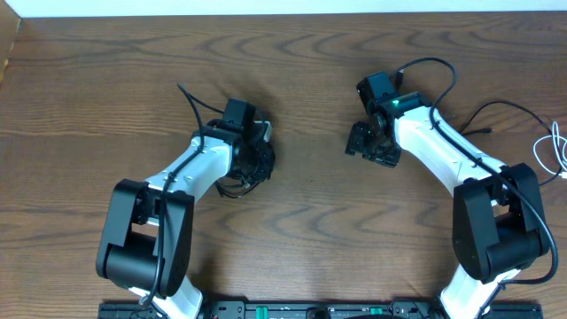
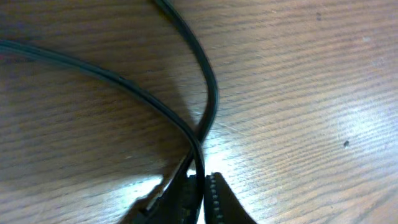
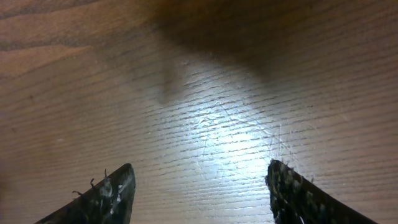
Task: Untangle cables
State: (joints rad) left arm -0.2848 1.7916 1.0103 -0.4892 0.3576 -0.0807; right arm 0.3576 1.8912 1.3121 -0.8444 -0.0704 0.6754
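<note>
Overhead, I see the white cable (image 1: 556, 142) at far right. My left gripper (image 2: 202, 182) pinches the black cable (image 2: 210, 93) tight, and my right gripper (image 3: 202, 190) is partly open, holding nothing.

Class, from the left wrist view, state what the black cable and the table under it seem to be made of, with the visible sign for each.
Black cable: likely rubber or plastic sheathing, matte with a faint sheen; it bends in smooth curves. Table: wood or wood-look laminate, semi-gloss; brown grain lines run across it and light glares off it.
</note>
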